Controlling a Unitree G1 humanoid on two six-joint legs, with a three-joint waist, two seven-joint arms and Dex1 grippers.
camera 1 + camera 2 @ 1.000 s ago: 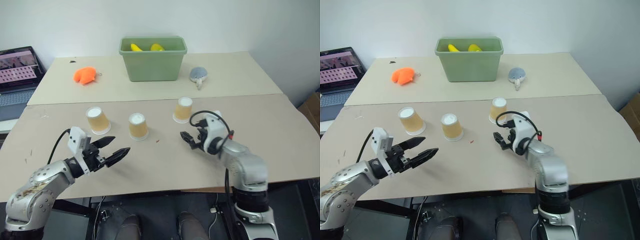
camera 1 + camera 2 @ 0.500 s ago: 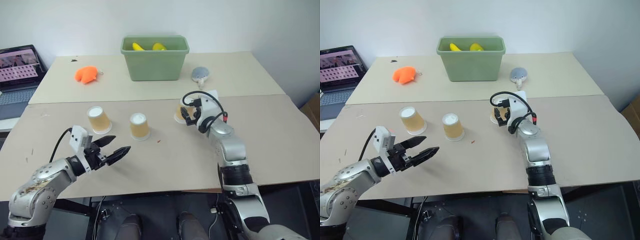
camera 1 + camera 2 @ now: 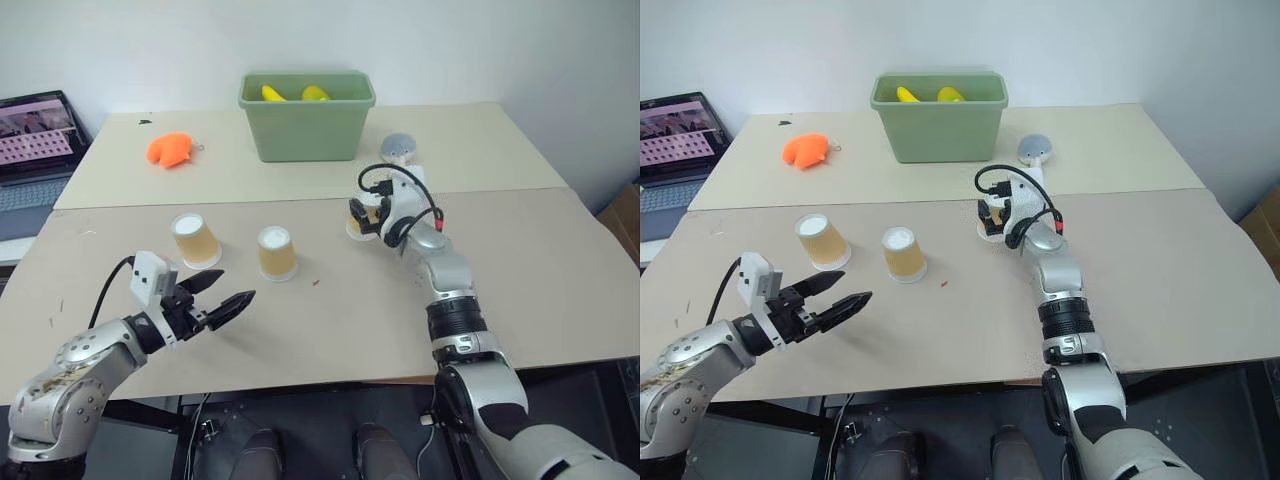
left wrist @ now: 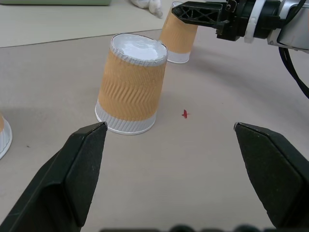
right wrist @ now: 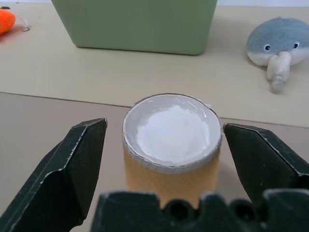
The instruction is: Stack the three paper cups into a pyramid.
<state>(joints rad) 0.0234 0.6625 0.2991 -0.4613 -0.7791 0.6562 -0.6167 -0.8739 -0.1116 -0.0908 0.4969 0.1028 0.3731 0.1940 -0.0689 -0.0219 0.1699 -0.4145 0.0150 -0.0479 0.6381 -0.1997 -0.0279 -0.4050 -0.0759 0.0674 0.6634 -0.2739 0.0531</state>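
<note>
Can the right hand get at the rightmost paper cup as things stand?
Probably yes. The right hand is open, its fingers apart on either side of the upside-down rightmost paper cup, with nothing between them. Closing should catch it.

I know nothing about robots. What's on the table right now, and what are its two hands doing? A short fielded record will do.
cups: three paper cups, upside down, apart, unstacked: left cup, middle cup, right cup
right hand: open, one finger on each side of the right cup, not closed on it
left hand: open, near the table's front, holding nothing
behind: green bin, orange toy, grey plush
pyramid: not started
</note>
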